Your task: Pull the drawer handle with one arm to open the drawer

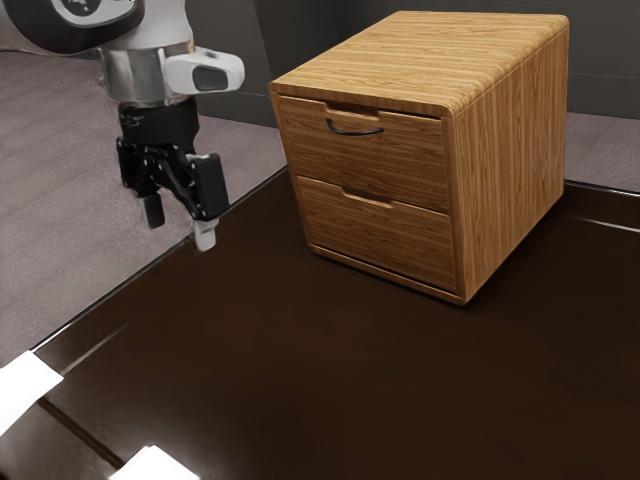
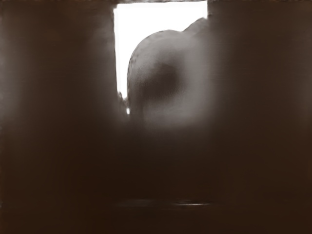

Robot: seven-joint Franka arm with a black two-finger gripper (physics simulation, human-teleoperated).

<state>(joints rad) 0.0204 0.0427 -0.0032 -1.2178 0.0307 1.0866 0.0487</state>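
Note:
A wooden two-drawer cabinet (image 1: 440, 140) stands on the dark table at the exterior view's upper right. Its top drawer (image 1: 365, 150) carries a thin dark curved handle (image 1: 354, 129) and sits flush with the front; the lower drawer (image 1: 378, 228) is flush too. My gripper (image 1: 178, 228) hangs over the table's edge at the exterior view's left, well apart from the cabinet, its fingers open and pointing down with nothing between them. In the wrist view, the dark table top (image 2: 161, 195) lies under my hand with a bright reflection (image 2: 156, 29) on it.
The dark glossy table (image 1: 330, 370) stretches across the exterior view's lower half. Two white flat pieces (image 1: 20, 388) lie at its lower-left corner. Grey carpet (image 1: 60, 200) lies beyond the table's edge.

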